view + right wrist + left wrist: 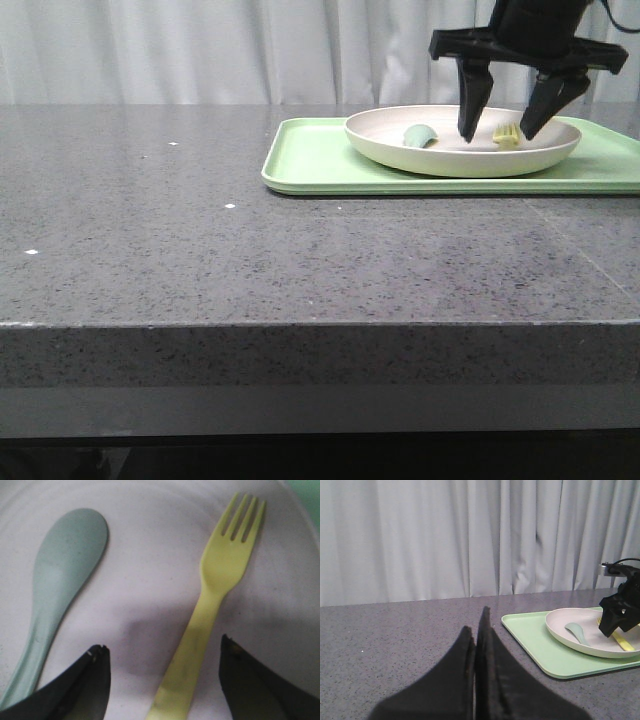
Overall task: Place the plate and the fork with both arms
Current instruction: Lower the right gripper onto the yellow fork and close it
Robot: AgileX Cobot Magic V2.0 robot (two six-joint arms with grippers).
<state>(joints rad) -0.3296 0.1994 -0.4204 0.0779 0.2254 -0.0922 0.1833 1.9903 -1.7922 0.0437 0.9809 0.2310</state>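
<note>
No brand mark, label or lettering readable on any item. Landmark is the light-green tray (320,160), flat on the grey speckled table (200,250), set toward the table's far side and running out of the front view on the robot's right. The plate (400,150) sits on the tray, its rim well inside the tray's near lip; a bare strip of tray lies along that lip, and a wider bare patch at the tray's left end. Inside the plate lie the fork (210,605) and a grey-green spoon (60,580), side by side and apart, spoon nearer the tray's left end. Left of the tray the tabletop runs out to its front edge. The right gripper (510,125) hangs over the plate, fingers pointing down, spread wide, gripping nothing; the right wrist view shows the fork handle between the two fingertips (85,685), touching neither. Whether the tips touch the plate cannot be told. The left gripper (477,630) is high over the table, well to the left of the tray, fingers pressed together with nothing between them, pointing toward the curtain (445,535).
</note>
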